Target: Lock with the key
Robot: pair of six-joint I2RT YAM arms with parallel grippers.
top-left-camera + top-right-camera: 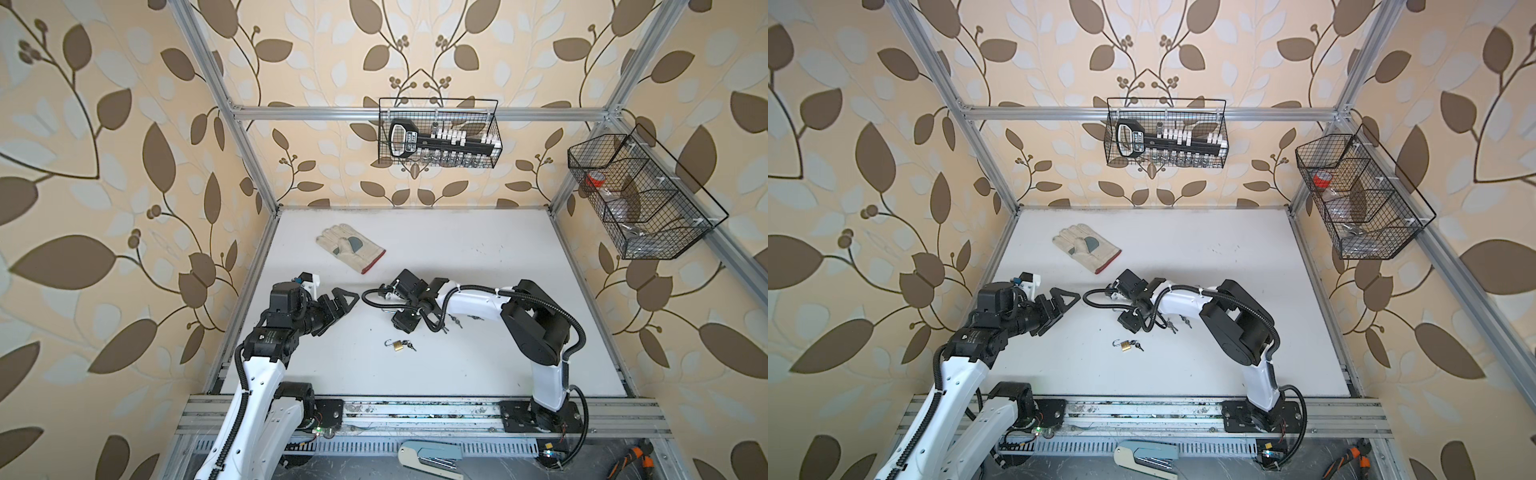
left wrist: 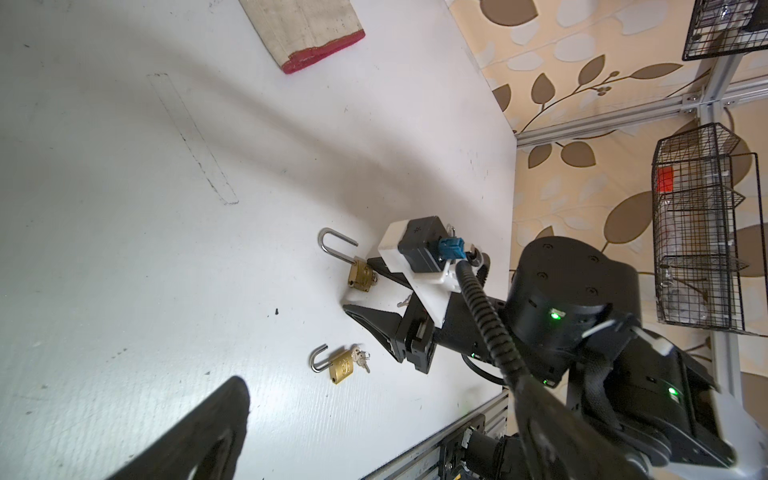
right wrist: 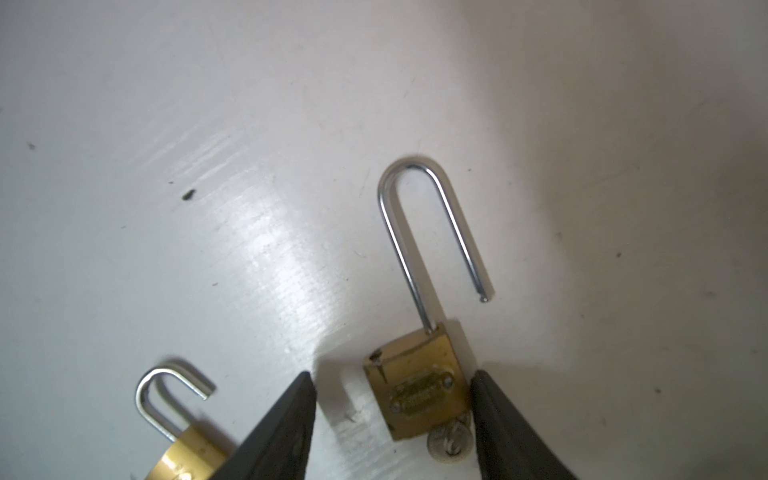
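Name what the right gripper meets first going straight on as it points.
Likely the long-shackle brass padlock: its body lies between the right gripper's open jaws, flat on the table; depth is unclear.

Hiding most of the long-shackle padlock point(image 3: 415, 386) under the right gripper point(image 3: 390, 374) in both top views. Cropping the short-shackle padlock point(image 3: 183, 457) at the right wrist view's edge and overlapping its body with one finger point(image 3: 274, 436). Blurring the key point(image 3: 449, 442) at the long lock's base. Cutting off the glove point(image 2: 307, 33) in the left wrist view. Rendering loose keys point(image 1: 456, 321), right of the middle of the table point(image 1: 498, 257), too small to count.
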